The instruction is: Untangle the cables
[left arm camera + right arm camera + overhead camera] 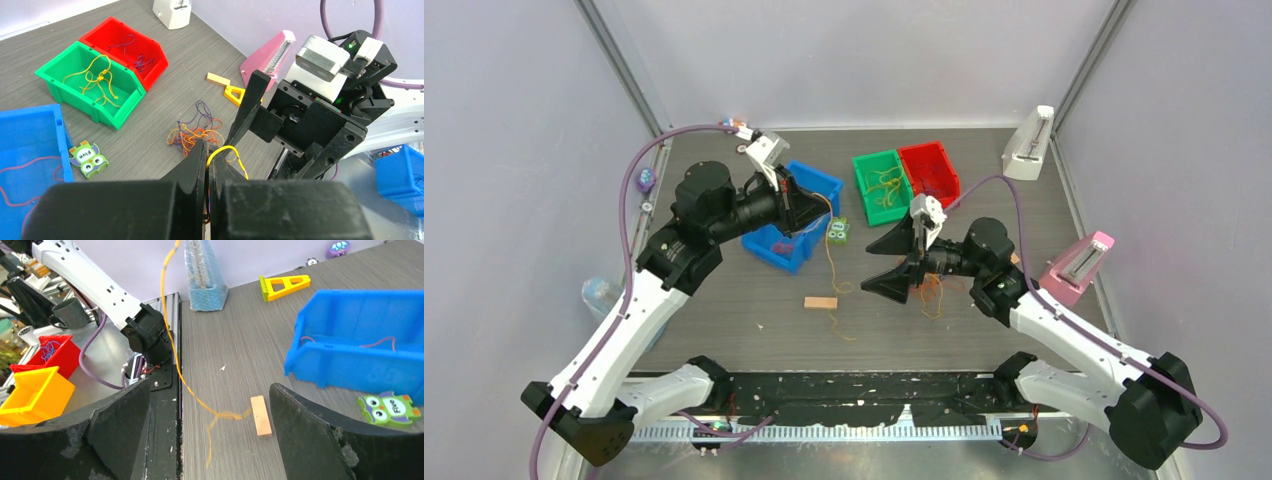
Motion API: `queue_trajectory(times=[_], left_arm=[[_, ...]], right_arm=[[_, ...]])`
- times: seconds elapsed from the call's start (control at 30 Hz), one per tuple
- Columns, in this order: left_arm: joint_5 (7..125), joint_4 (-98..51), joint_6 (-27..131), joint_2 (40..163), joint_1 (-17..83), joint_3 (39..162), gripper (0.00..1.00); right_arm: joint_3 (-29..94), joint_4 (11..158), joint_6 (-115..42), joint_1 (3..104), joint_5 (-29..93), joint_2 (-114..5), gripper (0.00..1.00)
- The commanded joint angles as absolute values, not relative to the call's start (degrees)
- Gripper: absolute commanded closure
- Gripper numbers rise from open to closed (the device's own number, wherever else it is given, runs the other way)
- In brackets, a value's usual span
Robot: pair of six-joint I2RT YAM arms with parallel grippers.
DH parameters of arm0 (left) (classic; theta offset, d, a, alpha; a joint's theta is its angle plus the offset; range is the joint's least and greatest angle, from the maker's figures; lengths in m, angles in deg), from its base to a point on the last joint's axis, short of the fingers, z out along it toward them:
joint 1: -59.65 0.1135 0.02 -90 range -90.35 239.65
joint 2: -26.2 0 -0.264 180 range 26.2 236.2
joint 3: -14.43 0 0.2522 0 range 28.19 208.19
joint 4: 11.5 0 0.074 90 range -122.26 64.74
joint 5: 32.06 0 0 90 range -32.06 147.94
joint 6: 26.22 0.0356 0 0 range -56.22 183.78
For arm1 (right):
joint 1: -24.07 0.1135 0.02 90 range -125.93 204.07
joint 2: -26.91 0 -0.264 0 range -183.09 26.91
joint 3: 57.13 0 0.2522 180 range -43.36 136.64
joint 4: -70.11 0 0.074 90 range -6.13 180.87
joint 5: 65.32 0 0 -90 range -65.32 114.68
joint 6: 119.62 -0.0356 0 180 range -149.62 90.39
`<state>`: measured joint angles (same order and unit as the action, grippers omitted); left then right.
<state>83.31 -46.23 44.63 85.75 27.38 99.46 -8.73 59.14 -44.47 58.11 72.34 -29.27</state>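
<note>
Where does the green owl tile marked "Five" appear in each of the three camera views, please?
Top external: the owl tile lies near the centre, just right of the blue bin.
Left wrist: the tile is at lower left, beside the bin's wall.
Right wrist: the tile is at lower right, just below the bin's wall.
Shared landmark: the blue bin right next to the tile.

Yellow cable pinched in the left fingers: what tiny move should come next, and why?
Probably swing the left fingers across to the green bin and let go there. The yellow cable is clamped between them, its tail looks free of the tangle, and the green bin already holds yellow strands.
</note>
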Motion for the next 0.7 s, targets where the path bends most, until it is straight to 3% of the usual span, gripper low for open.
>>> queue_trajectory(times=[0.0,0.23,0.3,0.37,0.47,0.67], left_arm=[[84.90,-41.83,44.13,86.02,27.04,100.21,1.00],[85.20,-40.57,43.68,86.15,27.00,99.13,1.00],[84.94,-40.12,43.49,86.01,26.96,98.61,1.00],[83.09,-40.54,43.48,86.02,27.00,98.39,1.00],[77.10,-43.35,43.55,86.13,27.19,97.84,1.00],[75.06,-39.66,38.45,85.84,30.37,88.19,1.00]], right_arm=[[-3.42,59.13,-41.16,61.87,70.46,-31.57,0.08],[0.86,60.60,-39.69,67.90,67.26,-37.72,0.14],[1.91,61.03,-39.68,69.04,67.52,-39.22,0.30],[2.47,61.27,-40.50,69.52,67.66,-40.00,0.74],[2.29,60.82,-41.77,69.59,66.93,-39.01,0.93],[2.84,65.32,-42.83,69.61,58.82,-32.69,0.95]])
